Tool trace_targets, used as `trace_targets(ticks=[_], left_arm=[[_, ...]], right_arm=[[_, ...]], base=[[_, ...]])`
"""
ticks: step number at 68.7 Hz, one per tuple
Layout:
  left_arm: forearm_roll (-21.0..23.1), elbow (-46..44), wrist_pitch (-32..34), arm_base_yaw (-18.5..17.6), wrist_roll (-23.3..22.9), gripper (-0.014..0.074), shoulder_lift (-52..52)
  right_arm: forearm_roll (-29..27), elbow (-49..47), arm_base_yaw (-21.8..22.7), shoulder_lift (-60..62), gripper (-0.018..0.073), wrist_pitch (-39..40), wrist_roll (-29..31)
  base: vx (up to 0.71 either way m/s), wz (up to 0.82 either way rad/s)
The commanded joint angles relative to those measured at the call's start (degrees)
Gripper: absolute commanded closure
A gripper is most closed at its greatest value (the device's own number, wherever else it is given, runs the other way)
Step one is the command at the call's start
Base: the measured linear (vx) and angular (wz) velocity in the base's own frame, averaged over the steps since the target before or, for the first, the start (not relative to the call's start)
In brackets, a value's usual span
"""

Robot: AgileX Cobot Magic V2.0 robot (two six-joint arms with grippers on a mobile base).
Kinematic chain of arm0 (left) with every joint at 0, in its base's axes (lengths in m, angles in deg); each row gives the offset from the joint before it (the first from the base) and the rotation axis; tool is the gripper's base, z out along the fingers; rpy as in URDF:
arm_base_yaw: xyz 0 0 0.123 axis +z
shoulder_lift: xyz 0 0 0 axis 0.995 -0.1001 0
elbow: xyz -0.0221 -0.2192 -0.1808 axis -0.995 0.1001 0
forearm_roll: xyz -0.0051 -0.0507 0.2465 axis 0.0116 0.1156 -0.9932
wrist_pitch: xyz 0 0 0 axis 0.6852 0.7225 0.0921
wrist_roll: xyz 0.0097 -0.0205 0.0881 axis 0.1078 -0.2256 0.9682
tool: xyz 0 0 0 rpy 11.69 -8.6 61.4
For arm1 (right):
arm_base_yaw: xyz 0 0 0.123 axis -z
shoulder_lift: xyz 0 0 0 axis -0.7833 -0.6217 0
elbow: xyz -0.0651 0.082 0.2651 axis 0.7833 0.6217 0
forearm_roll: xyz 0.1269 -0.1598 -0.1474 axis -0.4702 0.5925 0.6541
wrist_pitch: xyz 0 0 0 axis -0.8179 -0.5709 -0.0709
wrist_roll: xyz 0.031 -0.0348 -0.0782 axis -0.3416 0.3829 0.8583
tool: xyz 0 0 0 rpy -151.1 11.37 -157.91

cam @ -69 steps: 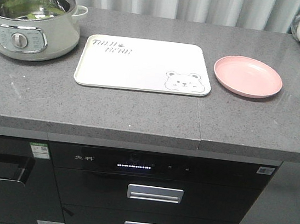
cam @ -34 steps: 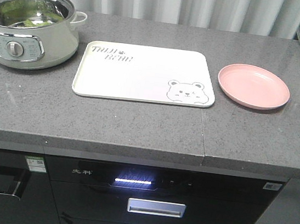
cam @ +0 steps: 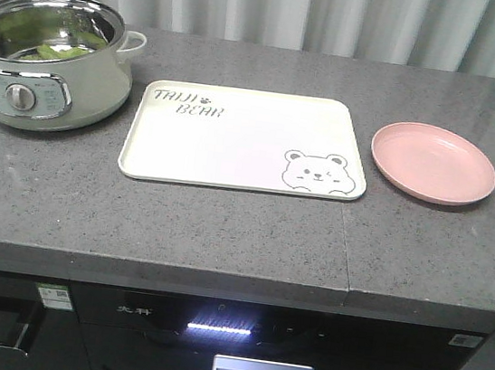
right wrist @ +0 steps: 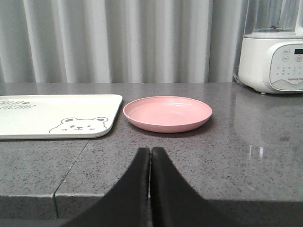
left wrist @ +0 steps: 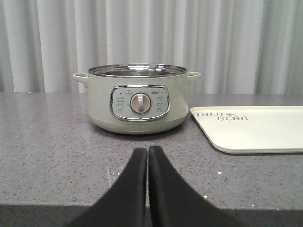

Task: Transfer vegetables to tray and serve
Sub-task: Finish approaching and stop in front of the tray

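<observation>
So: vegetables (cam: 53, 52) in pot (left wrist: 137, 118), tray (cam: 235, 142) bare. Left gripper (left wrist: 147, 150) and right gripper (right wrist: 150, 151) both pressed together, empty. Left gripper must spread first, enter pot from above, pinch vegetables low.

The grey speckled table (cam: 224, 227) carries a pale green electric pot (cam: 45, 90) at the left, the cream tray (cam: 234, 147) in the middle, a pink plate (cam: 433, 164) near its right side, and a white appliance (right wrist: 274, 56) at the far right corner.
</observation>
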Motion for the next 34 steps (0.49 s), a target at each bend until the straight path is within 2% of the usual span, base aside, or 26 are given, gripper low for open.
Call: trace_targets(ticks=[1,34], left_arm=[[0.2,0.6,4.4,-0.4,-0.1,0.0603,0.9],[0.2,0.6,4.4,-0.4,-0.1,0.0603,0.9]], right_arm=[[0.2,0.4,0.1,0.0,0.0564,4.3,0.0],[0.2,0.4,0.1,0.0,0.0564,4.2,0.0]], base=[[0.07,0.02],[0.07,0.01]])
